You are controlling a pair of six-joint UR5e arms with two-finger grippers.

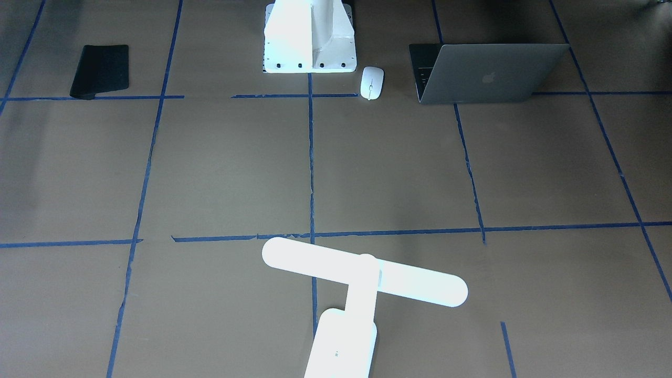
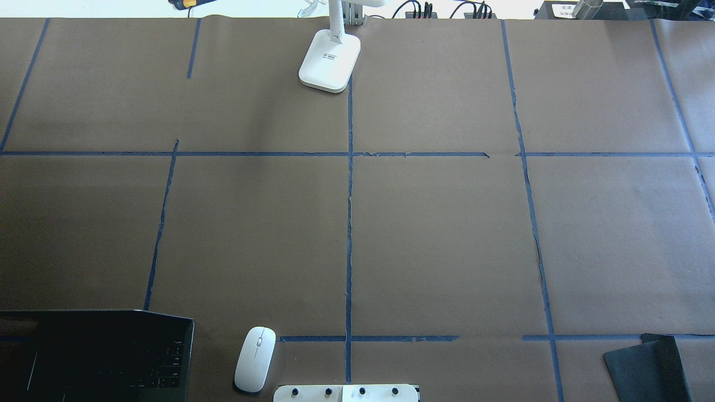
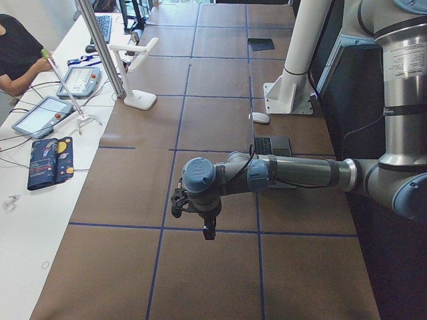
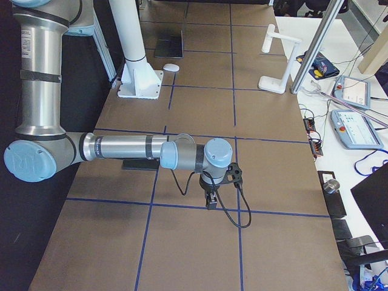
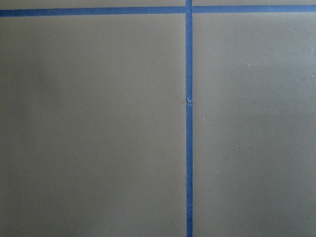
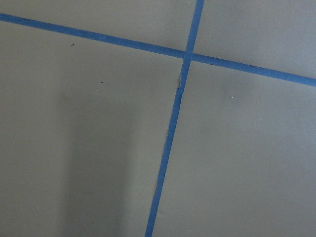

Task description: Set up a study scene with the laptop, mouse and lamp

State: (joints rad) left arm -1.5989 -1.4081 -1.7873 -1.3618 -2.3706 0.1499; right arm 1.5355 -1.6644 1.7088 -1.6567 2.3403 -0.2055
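I see mouse (image 1: 371, 83) between open laptop (image 1: 488, 73) and pedestal (image 1: 310, 50), lamp (image 1: 362, 273) well apart; can't tell left gripper (image 3: 208, 231) or right gripper (image 4: 210, 200) state.

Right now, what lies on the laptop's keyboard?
Nothing lies on the laptop keys seen from overhead; the frame cuts off part, and from the front the lid covers most.

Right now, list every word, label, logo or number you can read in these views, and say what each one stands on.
Apple logo, no lettering: on the lid of the slim silver-grey metal laptop.
Small printed label on the base of the white T-shaped desk lamp: too small to read.
Sticker on the upright grey left arm: blurred, unreadable.
Sticker on the upright grey right arm: blurred, unreadable.
No words or numbers are legible anywhere.
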